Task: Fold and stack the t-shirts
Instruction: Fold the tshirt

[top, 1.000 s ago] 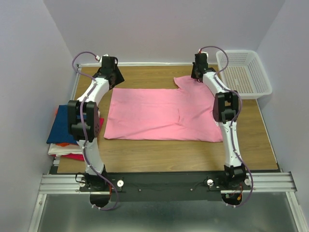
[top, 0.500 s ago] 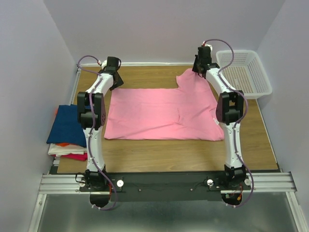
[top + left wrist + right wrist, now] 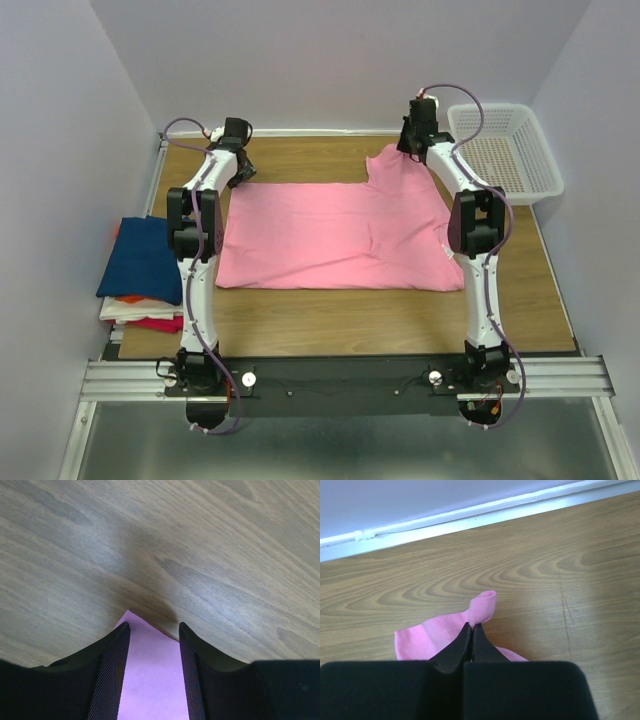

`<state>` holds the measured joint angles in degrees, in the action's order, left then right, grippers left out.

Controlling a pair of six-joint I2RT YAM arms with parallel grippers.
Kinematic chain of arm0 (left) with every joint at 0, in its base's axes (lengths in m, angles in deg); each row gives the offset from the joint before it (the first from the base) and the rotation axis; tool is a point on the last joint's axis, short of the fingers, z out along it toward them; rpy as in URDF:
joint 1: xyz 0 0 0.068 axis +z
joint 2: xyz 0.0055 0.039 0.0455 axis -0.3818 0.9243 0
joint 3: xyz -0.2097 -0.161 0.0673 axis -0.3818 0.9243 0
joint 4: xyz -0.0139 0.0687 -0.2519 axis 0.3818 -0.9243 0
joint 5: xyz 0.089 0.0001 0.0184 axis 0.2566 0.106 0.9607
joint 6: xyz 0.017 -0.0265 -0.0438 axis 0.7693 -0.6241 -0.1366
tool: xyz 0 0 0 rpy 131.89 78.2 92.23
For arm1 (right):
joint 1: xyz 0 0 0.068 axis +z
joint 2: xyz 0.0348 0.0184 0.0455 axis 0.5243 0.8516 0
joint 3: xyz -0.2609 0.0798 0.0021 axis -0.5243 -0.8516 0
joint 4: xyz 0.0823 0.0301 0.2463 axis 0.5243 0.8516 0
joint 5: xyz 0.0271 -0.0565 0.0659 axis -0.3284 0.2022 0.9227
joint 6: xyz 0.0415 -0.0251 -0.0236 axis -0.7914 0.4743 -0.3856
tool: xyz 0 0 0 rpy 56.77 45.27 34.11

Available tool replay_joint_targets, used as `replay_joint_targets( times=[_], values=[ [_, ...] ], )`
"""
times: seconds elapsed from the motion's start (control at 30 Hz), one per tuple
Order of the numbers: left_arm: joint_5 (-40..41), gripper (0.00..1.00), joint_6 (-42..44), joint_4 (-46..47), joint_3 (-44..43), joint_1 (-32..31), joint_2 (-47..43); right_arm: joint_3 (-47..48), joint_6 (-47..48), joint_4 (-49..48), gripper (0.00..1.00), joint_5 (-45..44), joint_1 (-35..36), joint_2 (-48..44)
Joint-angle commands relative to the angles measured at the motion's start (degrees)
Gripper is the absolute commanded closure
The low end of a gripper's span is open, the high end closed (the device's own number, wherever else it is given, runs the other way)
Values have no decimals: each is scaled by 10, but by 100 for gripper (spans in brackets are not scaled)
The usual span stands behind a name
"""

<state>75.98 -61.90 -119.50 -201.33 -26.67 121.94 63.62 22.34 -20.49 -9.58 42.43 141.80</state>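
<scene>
A bright pink t-shirt (image 3: 335, 235) lies spread flat in the middle of the wooden table. My right gripper (image 3: 412, 148) is shut on its far right sleeve (image 3: 482, 607) and holds that fold a little above the wood. My left gripper (image 3: 232, 172) is open at the shirt's far left corner (image 3: 150, 670), with the corner lying between the two fingers (image 3: 112, 660). A stack of folded shirts, dark blue (image 3: 142, 258) on top with orange and red below, sits at the left table edge.
A white mesh basket (image 3: 503, 150) stands at the far right corner. The back wall and its white rail (image 3: 470, 515) run close behind both grippers. Bare wood (image 3: 350, 315) lies in front of the shirt.
My left arm has stretched further back, bringing its gripper down onto the shirt's far left corner. My right gripper has lifted the sleeve and drawn it slightly back.
</scene>
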Motion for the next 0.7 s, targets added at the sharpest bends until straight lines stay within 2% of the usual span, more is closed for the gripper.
replay_joint_targets(
  times=[0.0, 0.17, 0.27, 0.5, 0.53, 0.67],
  values=[
    [19, 48, -17, -25, -8, 5, 19, -9, -7, -10, 100, 18, -3, -29],
    [20, 62, -17, -28, -15, 5, 26, -14, -10, -12, 100, 21, -3, -32],
    [20, 81, -19, -30, -11, 5, 29, -15, -12, -12, 100, 24, -5, -33],
    [16, 95, -16, -27, -17, 6, 25, 2, -14, -12, 100, 33, -19, -30],
    [12, 100, -14, -25, -21, 8, 24, 7, -17, -14, 100, 39, -22, -24],
    [-10, 100, -7, -11, -53, 13, 20, 48, -23, -15, 100, 55, -38, -6]
  ],
)
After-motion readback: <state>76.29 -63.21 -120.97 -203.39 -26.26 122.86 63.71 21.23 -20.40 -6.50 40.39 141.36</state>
